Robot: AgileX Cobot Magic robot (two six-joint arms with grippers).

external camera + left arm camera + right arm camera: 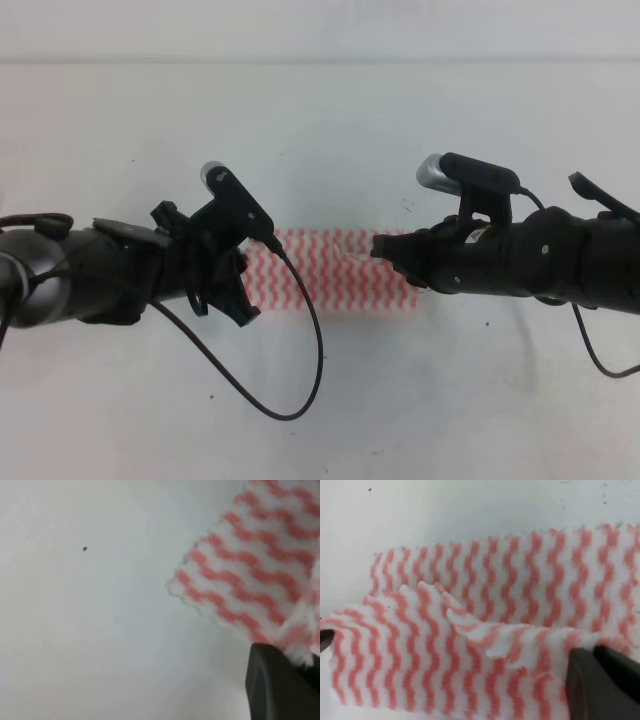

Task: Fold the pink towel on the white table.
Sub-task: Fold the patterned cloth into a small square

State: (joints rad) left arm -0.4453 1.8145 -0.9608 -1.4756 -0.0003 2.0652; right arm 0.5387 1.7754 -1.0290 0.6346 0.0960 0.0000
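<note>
The pink towel point(330, 282) lies folded into a narrow strip near the middle of the white table point(330, 120), between both arms; the left gripper point(240, 290) pinches its left end; the right gripper point(390, 262) pinches a raised fold at its right end.

Pale grey-white wall strip point(320, 30) runs along top edge, exterior high view; meets the surface below at a faint horizontal seam.

Fuzzy cloth pink towel point(485, 645) on smooth matt white table point(330, 400).
</note>
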